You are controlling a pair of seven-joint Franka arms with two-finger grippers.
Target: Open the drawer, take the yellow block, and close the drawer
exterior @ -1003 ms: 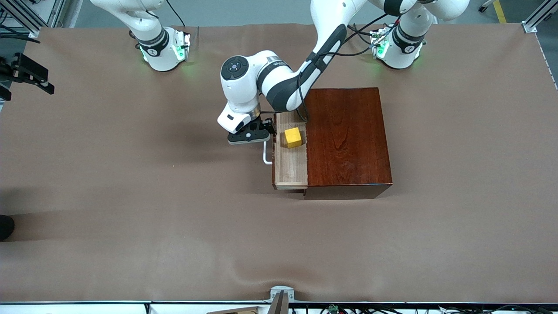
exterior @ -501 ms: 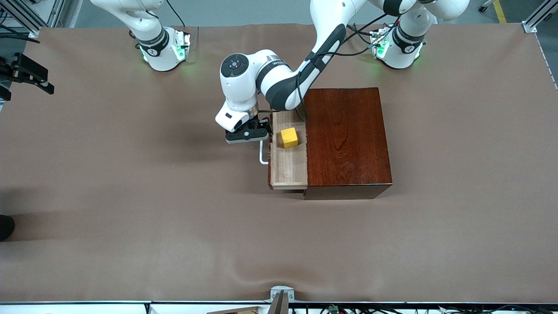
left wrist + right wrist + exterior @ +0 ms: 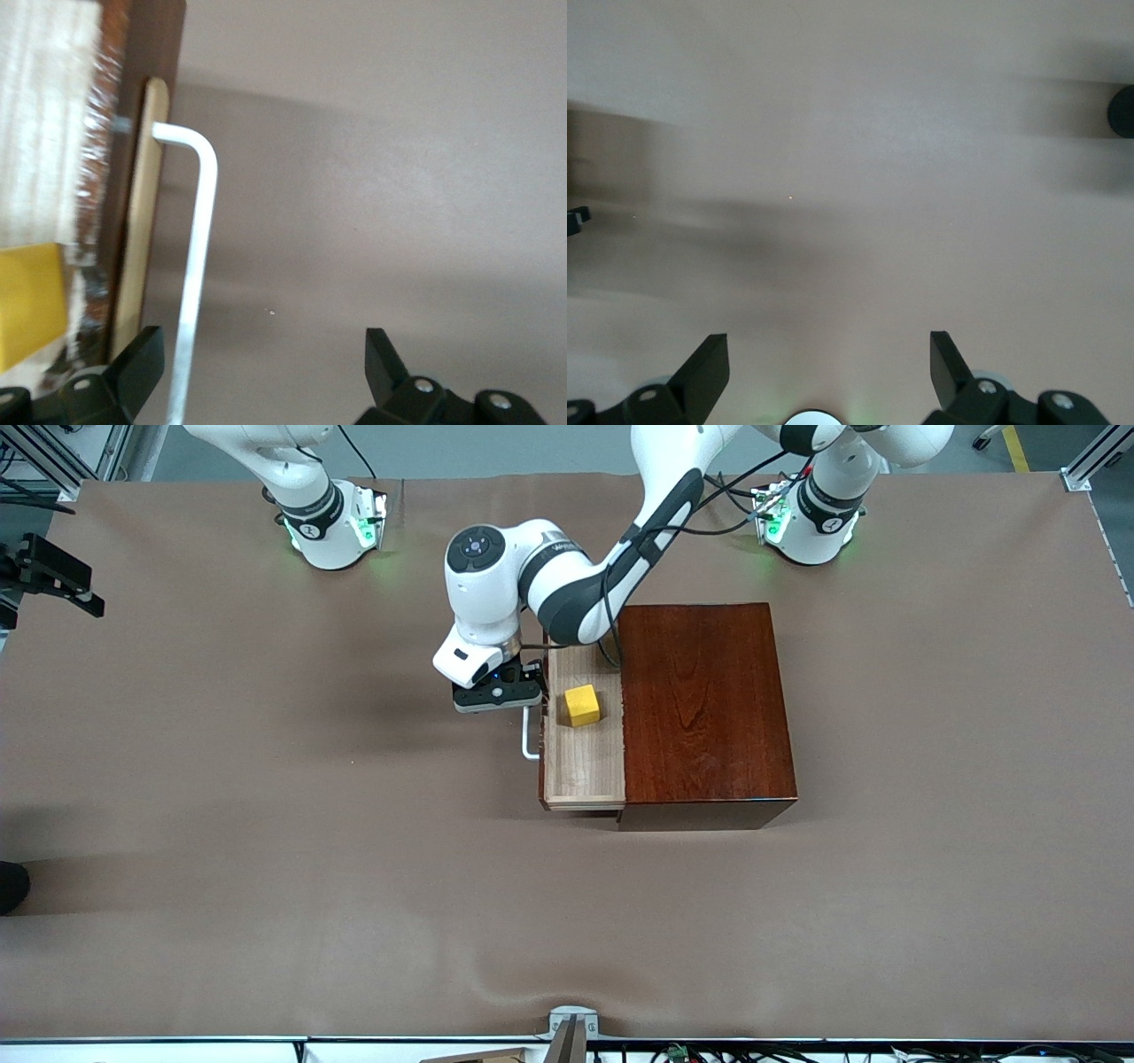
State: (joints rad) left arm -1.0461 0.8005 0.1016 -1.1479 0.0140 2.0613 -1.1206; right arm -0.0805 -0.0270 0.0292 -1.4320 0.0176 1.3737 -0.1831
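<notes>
The drawer point(image 3: 585, 766) stands partly pulled out of the dark reddish-brown box point(image 3: 704, 708), toward the right arm's end of the table. The yellow block point(image 3: 582, 705) lies on the drawer's light-wood floor; one corner of the block point(image 3: 31, 301) shows in the left wrist view. My left gripper point(image 3: 498, 695) hangs over the white loop handle point(image 3: 529, 742), open. The handle's bar point(image 3: 202, 221) runs between its fingers point(image 3: 137, 365), close to one of them. My right gripper point(image 3: 828, 354) waits open over bare table, holding nothing.
Brown paper covers the whole table point(image 3: 266, 824). Both arm bases point(image 3: 332, 527) stand along the edge farthest from the front camera. A small dark round thing point(image 3: 11, 886) sits at the table's edge at the right arm's end.
The drawer has slid farther out of the box toward the right arm's end, carrying the yellow block with it. My left gripper moved the same way with the handle.
</notes>
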